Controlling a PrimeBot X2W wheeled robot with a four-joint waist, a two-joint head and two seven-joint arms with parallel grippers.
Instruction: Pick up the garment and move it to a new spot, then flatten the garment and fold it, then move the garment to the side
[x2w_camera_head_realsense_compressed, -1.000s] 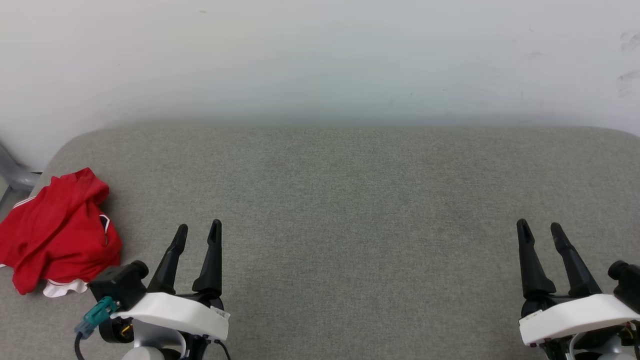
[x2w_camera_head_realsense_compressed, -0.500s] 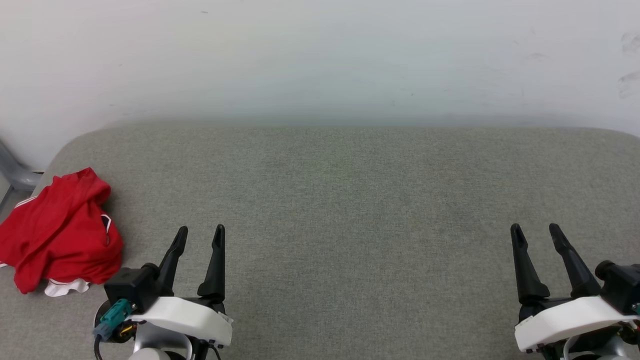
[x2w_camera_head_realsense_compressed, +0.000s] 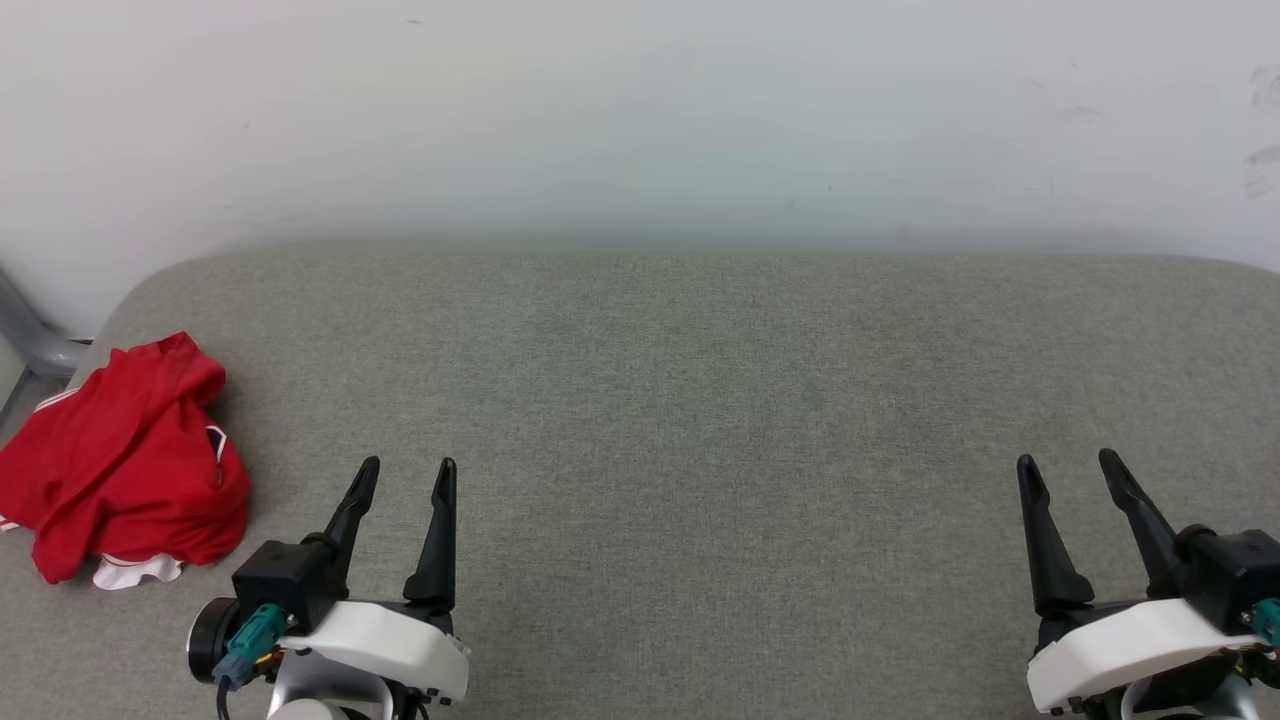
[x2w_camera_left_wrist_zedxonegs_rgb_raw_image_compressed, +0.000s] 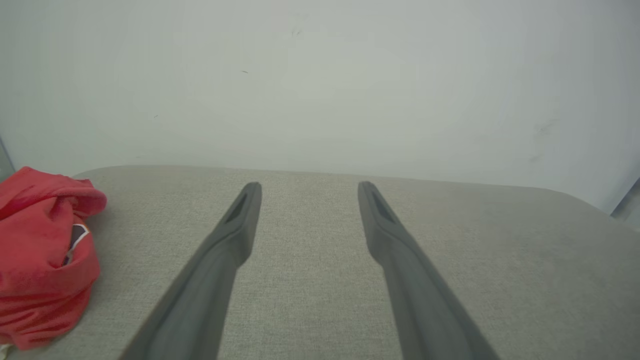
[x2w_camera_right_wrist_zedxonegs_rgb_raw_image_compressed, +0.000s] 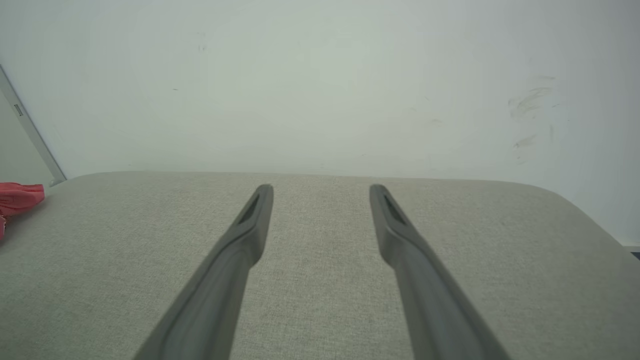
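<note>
The garment (x2w_camera_head_realsense_compressed: 120, 460) is a crumpled red shirt with a bit of white trim, heaped at the far left of the grey padded surface (x2w_camera_head_realsense_compressed: 700, 400). It also lies at the left edge of the left wrist view (x2w_camera_left_wrist_zedxonegs_rgb_raw_image_compressed: 42, 260), and a red corner of the garment (x2w_camera_right_wrist_zedxonegs_rgb_raw_image_compressed: 20, 197) peeks in at the left of the right wrist view. My left gripper (x2w_camera_head_realsense_compressed: 407, 468) hovers open to the right of the heap, apart from it, with nothing between its fingers. At the lower right, my right gripper (x2w_camera_head_realsense_compressed: 1068, 463) is open and empty as well.
A pale wall (x2w_camera_head_realsense_compressed: 640, 120) rises right behind the surface's far edge. A grey metal leg (x2w_camera_head_realsense_compressed: 30, 340) stands off the left corner, behind the shirt. The grey fabric stretches wide between the two grippers.
Both grippers have stayed nearly in place, but each wrist has rolled slightly. The shirt has stayed where it lay.
</note>
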